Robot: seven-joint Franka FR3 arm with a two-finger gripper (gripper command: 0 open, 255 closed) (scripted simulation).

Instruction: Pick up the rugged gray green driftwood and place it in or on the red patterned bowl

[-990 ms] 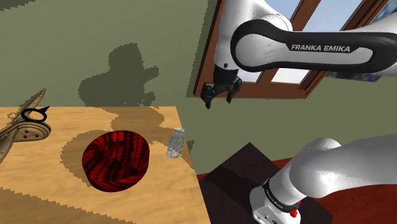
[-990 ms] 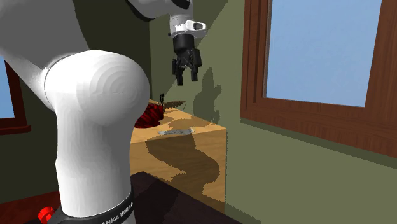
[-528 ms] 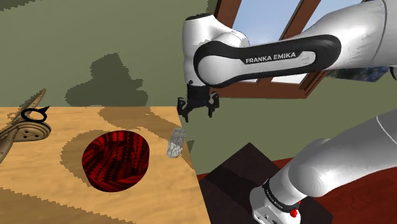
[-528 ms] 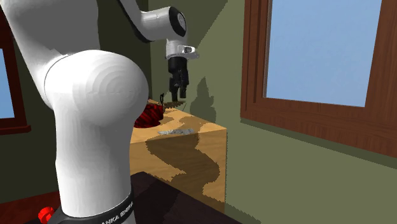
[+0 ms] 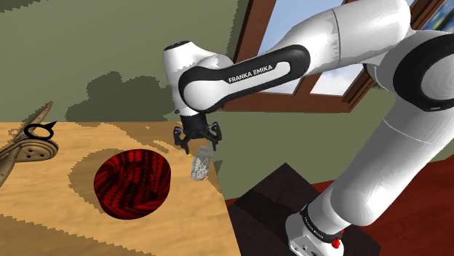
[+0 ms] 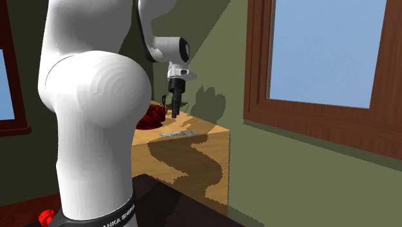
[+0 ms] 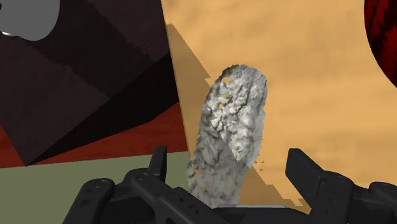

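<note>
- Table (image 5: 65, 225): bare top in front of the bowl; in the shoulder view its edge runs just right of the driftwood.
- One red patterned bowl (image 5: 132, 182); stands mid-table, apart from the driftwood.
- One driftwood (image 5: 200, 166), grey and rugged; lies flat near that edge.
- One gripper (image 5: 197, 143); hovers just above the driftwood; fingers spread either side, touching nothing.

A rough, pitted, matt grey surface is shown on the driftwood (image 7: 230, 133); the table (image 7: 305, 83) is rendered as smooth, pale wood.
</note>
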